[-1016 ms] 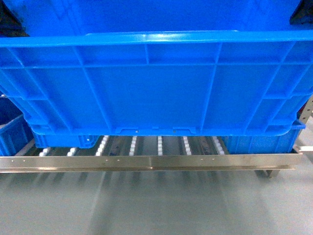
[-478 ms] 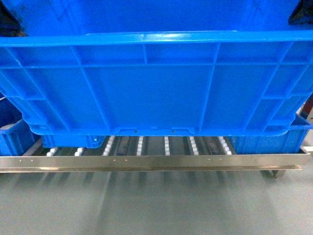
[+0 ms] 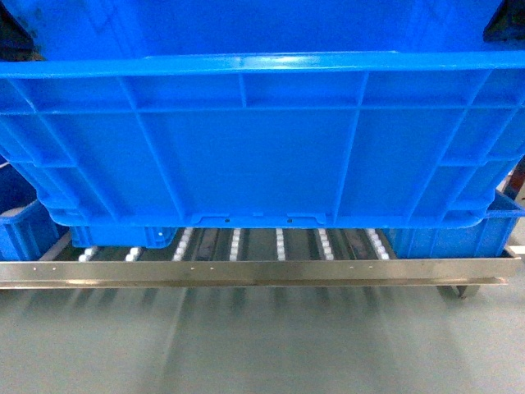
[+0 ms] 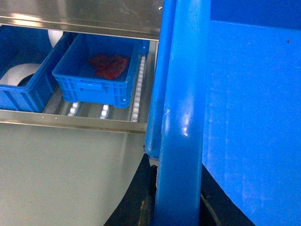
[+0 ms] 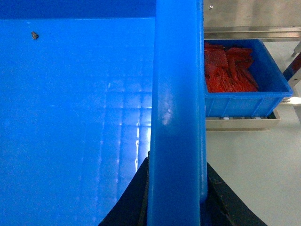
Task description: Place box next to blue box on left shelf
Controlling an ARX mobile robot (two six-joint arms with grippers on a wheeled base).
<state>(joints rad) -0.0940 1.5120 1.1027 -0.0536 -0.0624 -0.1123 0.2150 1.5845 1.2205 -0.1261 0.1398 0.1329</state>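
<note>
From my head cam the box fills nearly everything: bright blue plastic, glossy, thick rim on top, walls ribbed into rectangular panels, two little slots at the bottom edge. It hangs above and in front of the shelf, not touching it as far as I can see.

The shelf is a steel rack with a shiny front rail and lanes of small white rollers running back under the box. The floor in front is plain grey and smooth, a bit reflective.

The left gripper has dark fingers either side of the box's left rim, clamped on it. The right gripper does the same on the right rim.

Left of the box, on the rollers, sits a smaller blue bin with something red inside, and another blue bin beyond it. Right of the box there's a blue bin packed with red stuff. The box blocks most of my view of the shelf.
</note>
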